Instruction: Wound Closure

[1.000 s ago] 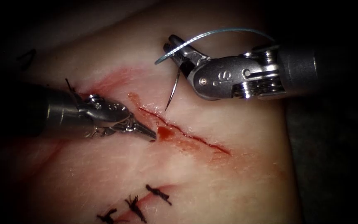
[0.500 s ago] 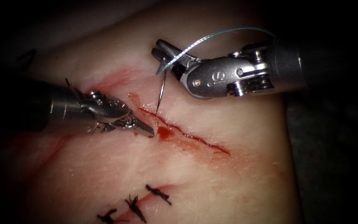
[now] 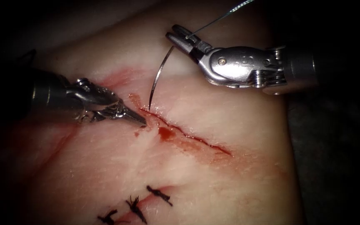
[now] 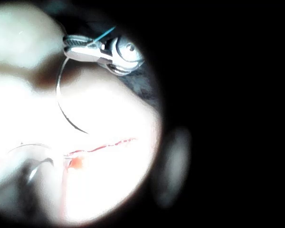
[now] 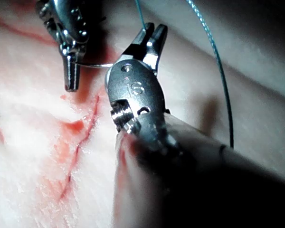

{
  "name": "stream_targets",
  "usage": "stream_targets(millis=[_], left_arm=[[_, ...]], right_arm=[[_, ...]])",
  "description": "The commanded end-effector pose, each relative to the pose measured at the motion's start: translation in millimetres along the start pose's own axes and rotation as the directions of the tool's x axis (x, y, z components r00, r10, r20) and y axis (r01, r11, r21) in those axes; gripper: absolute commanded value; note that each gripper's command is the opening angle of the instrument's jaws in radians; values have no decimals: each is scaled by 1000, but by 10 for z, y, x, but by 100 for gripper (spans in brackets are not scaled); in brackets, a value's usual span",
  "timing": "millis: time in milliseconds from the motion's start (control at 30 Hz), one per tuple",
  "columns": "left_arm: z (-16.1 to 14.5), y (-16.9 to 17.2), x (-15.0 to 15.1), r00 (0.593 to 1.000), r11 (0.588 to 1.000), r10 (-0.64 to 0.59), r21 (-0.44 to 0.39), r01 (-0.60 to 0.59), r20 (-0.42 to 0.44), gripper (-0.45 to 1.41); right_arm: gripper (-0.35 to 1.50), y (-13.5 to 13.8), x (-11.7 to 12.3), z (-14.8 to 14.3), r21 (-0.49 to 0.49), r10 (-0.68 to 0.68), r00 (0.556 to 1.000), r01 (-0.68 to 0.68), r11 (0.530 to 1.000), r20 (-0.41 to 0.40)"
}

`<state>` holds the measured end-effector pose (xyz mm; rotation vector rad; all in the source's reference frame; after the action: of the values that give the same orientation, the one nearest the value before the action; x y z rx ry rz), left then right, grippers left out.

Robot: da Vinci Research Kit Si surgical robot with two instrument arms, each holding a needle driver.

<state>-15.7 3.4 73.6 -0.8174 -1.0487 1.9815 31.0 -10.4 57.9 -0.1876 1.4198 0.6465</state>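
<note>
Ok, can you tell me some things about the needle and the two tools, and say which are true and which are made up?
1. The right tool holds the needle near its thread end. True.
2. The left tool holds the needle. False: it holds nothing; its tip rests on the tissue left of the cut.
3. The needle's point is right at the cut's upper end. True.
4. The thread lies across the cut. False: it runs up and away from the right tool.
5. Dark stitches sit on the tissue below the cut. True.
</note>
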Motion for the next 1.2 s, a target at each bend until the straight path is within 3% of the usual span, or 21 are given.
stream_targets(millis=[33,133,267,300,433,533,700,967,1000,1067,1100,1167,1200], left_arm=[[5,-2,1,1000,1000,-30,-3,30,2,29],[-3,-3,1,996,996,-87,-11,87,7,61],[-8,-6,1,965,966,-259,-14,259,-31,66],[-8,-9,4,947,948,-313,-81,307,-71,91],[-8,-10,8,912,913,-390,-180,365,-128,94],[-5,-7,13,861,861,-485,-254,440,-151,96],[4,1,19,793,778,-590,-366,510,-150,96],[6,9,23,758,739,-637,-393,547,-143,96],[5,9,24,757,737,-638,-397,547,-143,93],[4,11,26,743,722,-655,-403,562,-138,68],[4,13,28,719,697,-683,-409,590,-127,27],[4,13,29,717,696,-685,-409,590,-129,21],[5,13,30,717,696,-685,-409,591,-130,2]], right_arm=[[-35,-3,-4,2,12,43,999,-43,999,1],[-35,0,-1,-5,42,124,992,-124,991,4],[-35,3,7,-11,62,219,976,-219,974,13],[-35,1,8,-11,95,219,976,-220,971,13],[-35,-3,7,-10,123,220,975,-220,968,16],[-35,-7,7,-8,138,226,974,-226,964,19],[-35,-16,8,-4,124,104,995,-103,987,-3],[-35,-22,7,-2,128,41,999,-41,991,-1],[-35,-22,6,-2,125,41,999,-41,991,-1],[-35,-23,6,-1,125,24,1000,-23,992,-3],[-35,-25,6,1,124,5,1000,-4,992,-3],[-35,-27,6,1,128,-2,1000,2,992,-1],[-35,-28,5,1,133,-9,1000,9,991,3]])
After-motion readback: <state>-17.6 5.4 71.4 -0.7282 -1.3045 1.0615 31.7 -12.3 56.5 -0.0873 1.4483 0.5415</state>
